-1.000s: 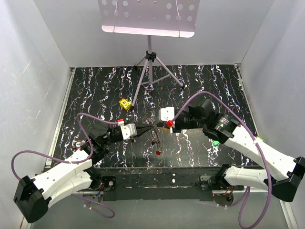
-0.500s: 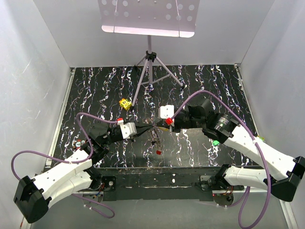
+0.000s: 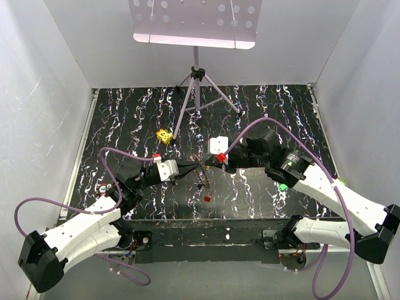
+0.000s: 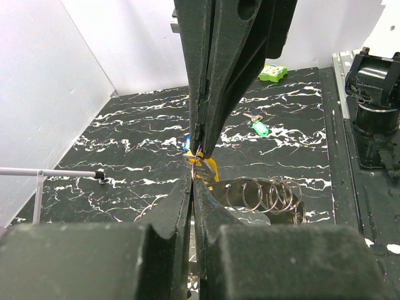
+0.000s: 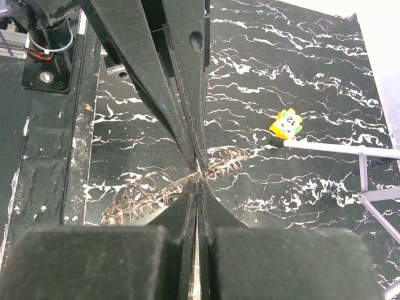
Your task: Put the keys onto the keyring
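The black marbled table (image 3: pixel 125 119) carries the work area. Both arms meet above its near centre, tip to tip. The left gripper (image 4: pixel 192 185) has its jaws fully closed, pinching a thin wire of the keyring (image 4: pixel 262 192). The right gripper (image 5: pixel 197 185) is likewise fully closed on the same wire from the opposite side. The keyring hangs between and below the tips. An orange key (image 4: pixel 209 170) hangs at the pinch point. A green key (image 4: pixel 259 128) lies apart on the table and a red key (image 3: pixel 207 199) hangs from the lower end of the keyring.
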You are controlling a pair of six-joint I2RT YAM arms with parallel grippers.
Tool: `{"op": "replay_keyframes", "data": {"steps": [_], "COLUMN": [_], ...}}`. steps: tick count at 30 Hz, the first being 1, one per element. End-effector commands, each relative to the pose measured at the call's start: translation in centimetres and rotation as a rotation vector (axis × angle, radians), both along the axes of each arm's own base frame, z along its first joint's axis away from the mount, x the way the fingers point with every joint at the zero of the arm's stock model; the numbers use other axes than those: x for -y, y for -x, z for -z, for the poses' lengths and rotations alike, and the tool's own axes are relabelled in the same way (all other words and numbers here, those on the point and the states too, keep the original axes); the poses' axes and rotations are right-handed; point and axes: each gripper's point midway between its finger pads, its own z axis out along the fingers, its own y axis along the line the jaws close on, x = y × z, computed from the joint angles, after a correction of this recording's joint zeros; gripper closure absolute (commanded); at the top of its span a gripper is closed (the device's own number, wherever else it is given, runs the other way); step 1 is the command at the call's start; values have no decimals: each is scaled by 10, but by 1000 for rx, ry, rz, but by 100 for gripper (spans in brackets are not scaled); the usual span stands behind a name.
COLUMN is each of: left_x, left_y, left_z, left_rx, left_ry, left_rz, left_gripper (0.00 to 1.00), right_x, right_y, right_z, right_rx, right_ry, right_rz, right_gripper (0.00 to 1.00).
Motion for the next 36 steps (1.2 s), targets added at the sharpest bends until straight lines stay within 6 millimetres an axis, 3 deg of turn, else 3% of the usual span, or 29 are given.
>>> {"op": "replay_keyframes", "data": {"steps": [1,19,36], "left_x": [-2,-2,0], "left_y": [8,10,8], "left_z": [-32,-32,-28], "left_rx": [89,92,79], "left_ry": [83,84,72], "left_rz": [24,38,36], "left_gripper": [100,100,100], "right_x": [-8,-6,-6], "right_y": [-3,-9,-2], "right_z": [-12,-16,-30], "right_rx": [8,-42,-46], "right_ry": [-44,-67,-116], "right_rz": [0,33,-8], "right_gripper": [99,99,99]}}
